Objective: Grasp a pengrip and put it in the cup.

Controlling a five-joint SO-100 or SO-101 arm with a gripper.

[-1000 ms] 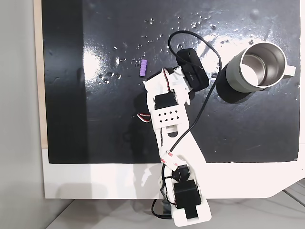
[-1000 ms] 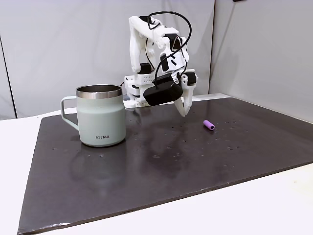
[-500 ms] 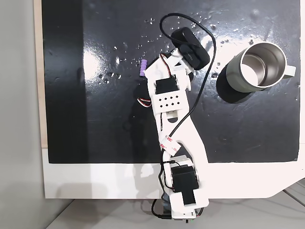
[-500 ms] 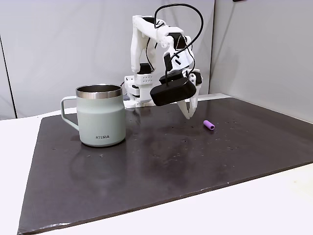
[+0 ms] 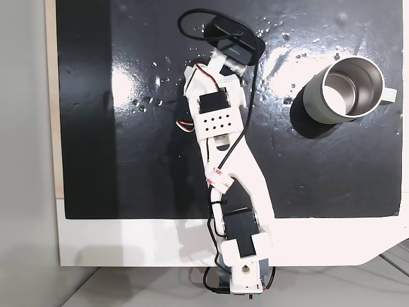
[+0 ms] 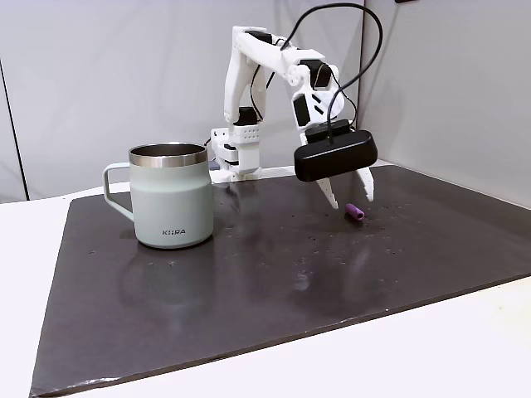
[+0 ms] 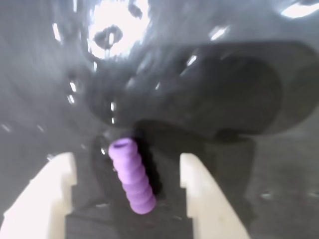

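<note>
The light-purple ribbed pengrip (image 7: 132, 177) lies flat on the black mat, between my two white fingers (image 7: 47, 196), touching neither. My gripper (image 7: 127, 159) is open and points down over it. From the side, the gripper (image 6: 352, 201) hangs just above the pengrip (image 6: 355, 212), its tips close to the mat. The grey-green cup (image 6: 170, 199) stands upright at the left of that view, well away from the gripper. Seen from above, the cup (image 5: 329, 102) is at the upper right with its shiny inside empty, and my arm (image 5: 217, 125) covers the pengrip.
The glossy black mat (image 6: 249, 282) lies on a white table (image 5: 128, 243). A black wrist camera (image 6: 335, 155) and its looping cable (image 5: 192, 16) ride above the gripper. Grey walls stand behind and to the right in the side view.
The arm has swung away from the cup and reached out, leftward and up in the top view, rightward in the side view. The open fingers now straddle the pengrip, which has not moved.
</note>
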